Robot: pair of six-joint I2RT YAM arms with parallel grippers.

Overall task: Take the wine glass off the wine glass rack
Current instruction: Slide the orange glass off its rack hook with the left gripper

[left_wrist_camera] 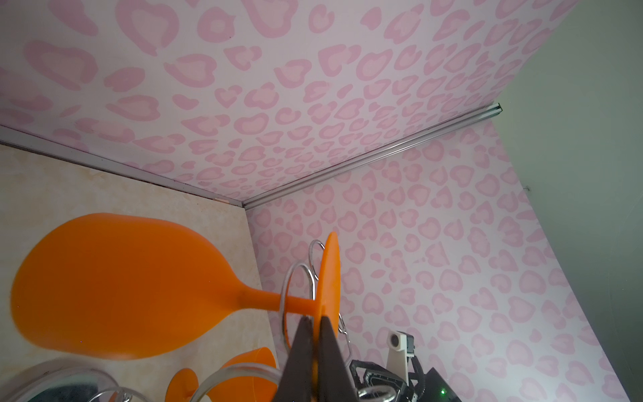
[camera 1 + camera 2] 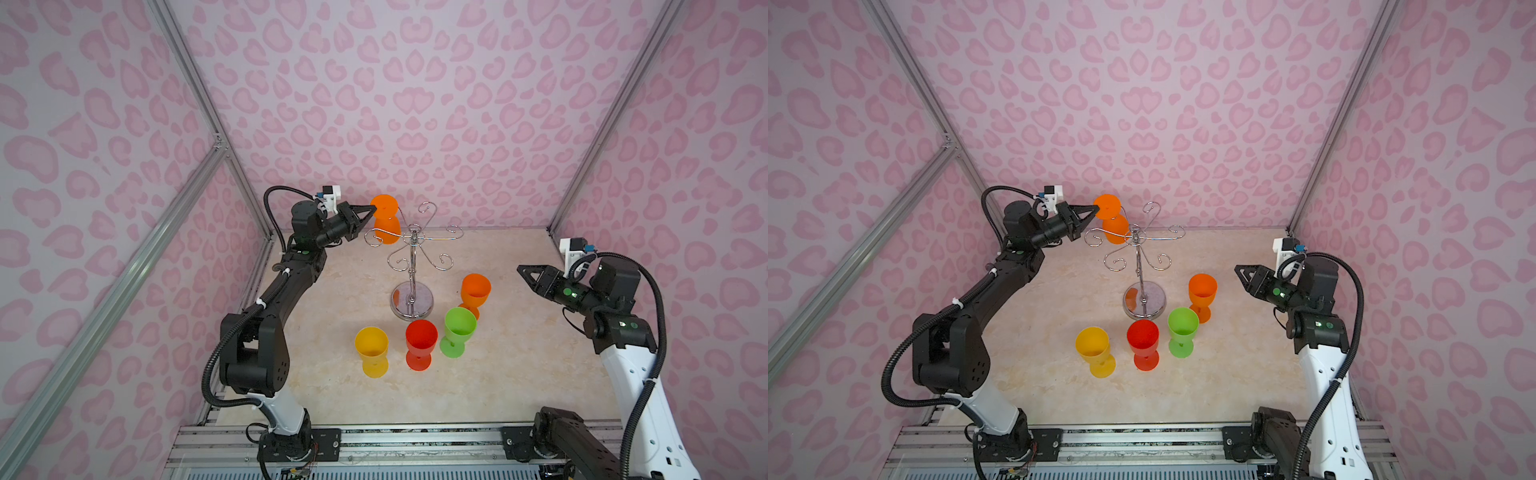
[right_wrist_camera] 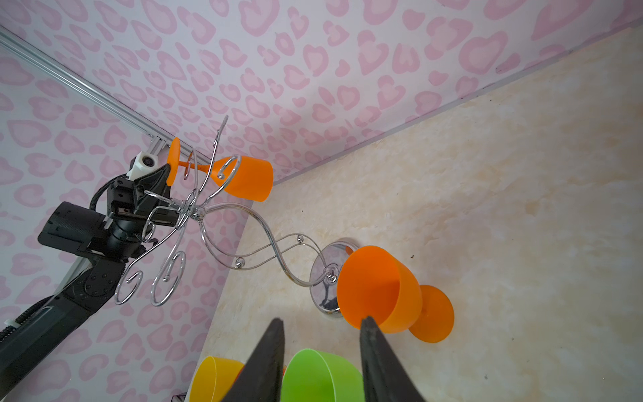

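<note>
Your left gripper (image 1: pixel 313 322) is pinched shut on the rim of the foot (image 1: pixel 328 275). The glass (image 2: pixel 386 230) hangs bowl-down on the rack (image 2: pixel 419 305). It looks like light, stiff, slippery plastic, so the stem may hold surer. Your right gripper (image 2: pixel 522 270) hangs part-open and empty. You can't tell whether the stem clears the scroll.

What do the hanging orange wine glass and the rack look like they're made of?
Hanging orange wine glass: probably plastic with a satin finish. The colour is uniform and saturated, the stem is thick, and there are no glassy glints.
Wine glass rack: metal wire, apparently chrome-plated and polished. Its round base mirrors the surroundings, and the curled arms carry bright highlights.
</note>
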